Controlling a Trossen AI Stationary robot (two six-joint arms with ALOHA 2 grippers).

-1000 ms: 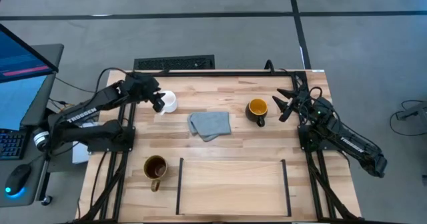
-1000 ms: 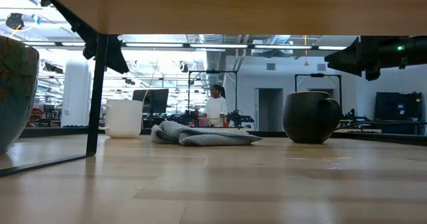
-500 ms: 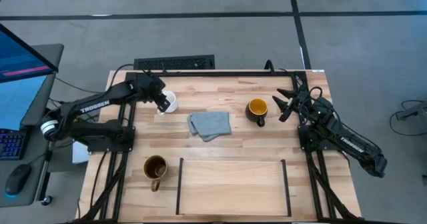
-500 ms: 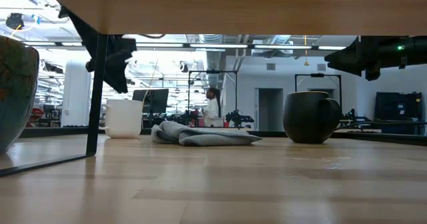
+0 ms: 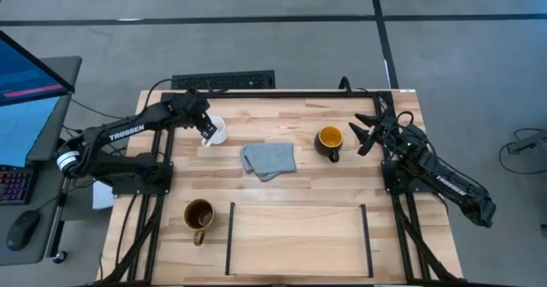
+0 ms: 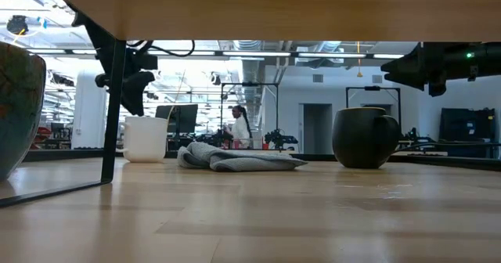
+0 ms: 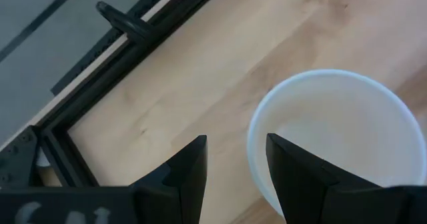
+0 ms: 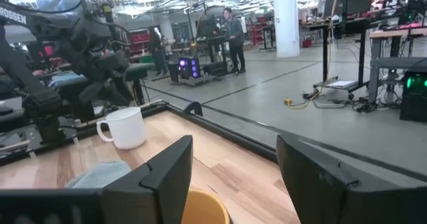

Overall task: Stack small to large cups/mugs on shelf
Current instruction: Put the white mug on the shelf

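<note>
The small white mug (image 5: 217, 131) stands on its base at the table's far left; it also shows in the low view (image 6: 146, 138). My left gripper (image 5: 205, 131) is open just above it, one finger over the inside and one outside the rim (image 7: 257, 134), on the mug's left side. The dark mug with the yellow-orange inside (image 5: 329, 139) stands at the far right, and my right gripper (image 5: 366, 134) is open just right of it. The brownish-gold mug (image 5: 199, 214) stands left of the shelf (image 5: 297, 240).
A crumpled grey cloth (image 5: 269, 159) lies between the white and dark mugs. The shelf's two thin black bars (image 5: 229, 236) (image 5: 366, 234) stand upright near the front edge. A black frame (image 5: 256, 91) runs along the far edge. People stand in the room beyond.
My left gripper has come down toward the white mug's rim, its arm swinging a little toward the far edge. The mugs and cloth have stayed in place.
</note>
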